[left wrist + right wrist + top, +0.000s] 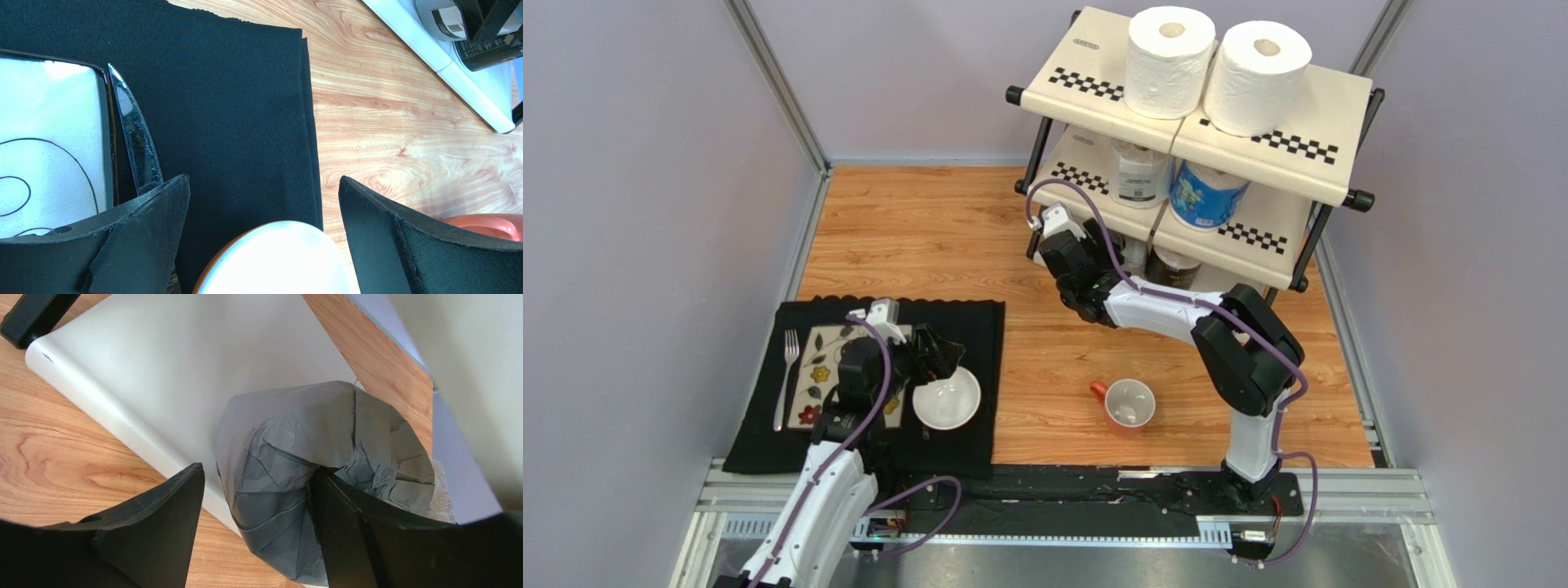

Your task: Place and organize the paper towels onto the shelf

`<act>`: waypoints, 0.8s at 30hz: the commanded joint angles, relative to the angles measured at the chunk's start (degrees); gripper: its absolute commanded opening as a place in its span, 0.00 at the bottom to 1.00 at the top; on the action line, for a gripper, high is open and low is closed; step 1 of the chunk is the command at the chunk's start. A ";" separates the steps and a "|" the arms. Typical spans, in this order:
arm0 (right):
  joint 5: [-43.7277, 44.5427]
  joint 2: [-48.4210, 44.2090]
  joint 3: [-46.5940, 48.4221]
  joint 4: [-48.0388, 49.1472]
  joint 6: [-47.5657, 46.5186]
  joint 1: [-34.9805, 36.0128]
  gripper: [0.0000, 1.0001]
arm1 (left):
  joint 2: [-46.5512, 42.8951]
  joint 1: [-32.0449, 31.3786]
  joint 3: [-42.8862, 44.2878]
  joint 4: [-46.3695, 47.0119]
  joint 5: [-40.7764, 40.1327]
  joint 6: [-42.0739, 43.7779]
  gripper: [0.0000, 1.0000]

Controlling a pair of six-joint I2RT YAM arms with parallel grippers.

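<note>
The right gripper (256, 474) stands parted, one finger seemingly in the core of the grey roll (288, 429), the other clear, so the roll rests on the bottom tier of the shelf (153, 373) at one o'clock. The left gripper (264, 179) gapes wide at eight.

Bright, even lighting throughout, soft shadows, little glare.

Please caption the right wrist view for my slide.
Right gripper, jaws apart, astride the grey-wrapped roll resting on the shelf.
</note>
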 commanded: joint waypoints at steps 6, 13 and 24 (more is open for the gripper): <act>2.58 -4.34 1.55 2.84 -1.27 -0.70 0.71 | -0.09 0.52 -0.16 2.06 0.72 -0.55 0.99; 3.38 -7.06 0.58 3.72 -2.67 -0.70 0.71 | -0.44 0.52 -0.43 2.15 0.72 -0.73 0.99; 0.05 -13.47 -2.23 1.09 0.30 -0.44 0.71 | -0.61 0.52 -0.43 1.98 0.90 -1.08 0.99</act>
